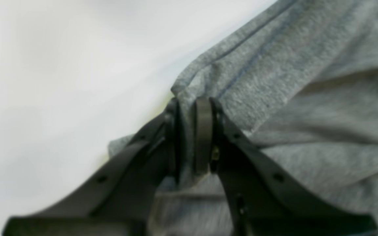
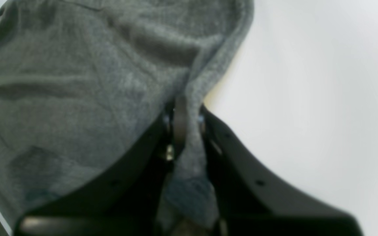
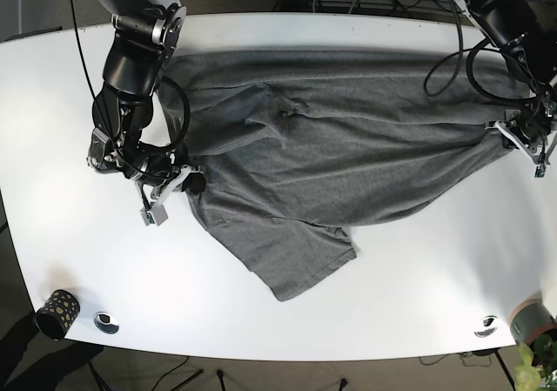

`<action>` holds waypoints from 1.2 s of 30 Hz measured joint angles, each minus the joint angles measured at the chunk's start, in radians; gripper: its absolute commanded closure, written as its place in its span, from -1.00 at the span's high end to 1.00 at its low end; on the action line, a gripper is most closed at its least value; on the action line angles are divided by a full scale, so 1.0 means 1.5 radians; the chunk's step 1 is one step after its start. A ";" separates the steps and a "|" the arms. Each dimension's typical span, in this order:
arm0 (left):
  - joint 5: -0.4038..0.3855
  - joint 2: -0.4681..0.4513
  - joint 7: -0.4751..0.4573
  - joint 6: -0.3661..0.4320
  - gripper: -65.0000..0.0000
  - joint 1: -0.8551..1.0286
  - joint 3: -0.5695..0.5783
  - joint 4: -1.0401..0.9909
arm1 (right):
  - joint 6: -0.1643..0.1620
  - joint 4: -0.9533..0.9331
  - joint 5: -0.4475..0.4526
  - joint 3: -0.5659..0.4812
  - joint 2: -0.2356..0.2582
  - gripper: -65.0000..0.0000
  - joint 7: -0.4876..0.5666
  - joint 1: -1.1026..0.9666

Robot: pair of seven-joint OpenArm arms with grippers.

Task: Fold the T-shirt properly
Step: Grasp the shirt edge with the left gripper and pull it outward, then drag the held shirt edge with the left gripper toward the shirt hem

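A grey T-shirt (image 3: 331,147) lies spread and rumpled across the white table (image 3: 52,95), one sleeve pointing toward the front edge. My left gripper (image 1: 189,131) is shut on a hemmed edge of the shirt (image 1: 274,82); in the base view it is at the shirt's right end (image 3: 513,134). My right gripper (image 2: 187,127) is shut on a fold of the shirt's edge (image 2: 77,82); in the base view it is at the shirt's left side (image 3: 187,182). Both pinched edges sit low, near the table.
A small dark patterned cup (image 3: 57,308) stands at the front left corner. Round metal fittings sit near the front edge at left (image 3: 106,322) and right (image 3: 486,326). Cables (image 3: 452,60) hang near the far right of the table.
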 measured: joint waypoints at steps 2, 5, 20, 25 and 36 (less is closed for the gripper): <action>-0.004 0.011 0.001 -0.008 -0.83 0.018 0.007 0.047 | 0.000 0.000 0.002 0.000 0.000 -1.00 -0.001 0.000; -0.010 0.010 -0.006 -0.013 -0.79 0.049 0.047 0.106 | 0.000 0.000 0.001 0.000 -0.001 -1.00 0.000 0.000; -0.023 0.014 -0.002 -0.015 0.15 0.147 0.186 0.219 | 0.000 0.000 0.002 0.000 -0.002 -1.00 0.000 0.000; -0.014 0.008 0.001 -0.015 0.15 0.117 0.177 0.254 | 0.000 0.000 0.001 0.001 0.000 -1.00 0.000 0.000; -0.012 0.034 -0.002 -0.005 0.15 -0.006 0.106 0.168 | 0.000 0.000 0.002 0.000 -0.002 -1.00 0.000 0.000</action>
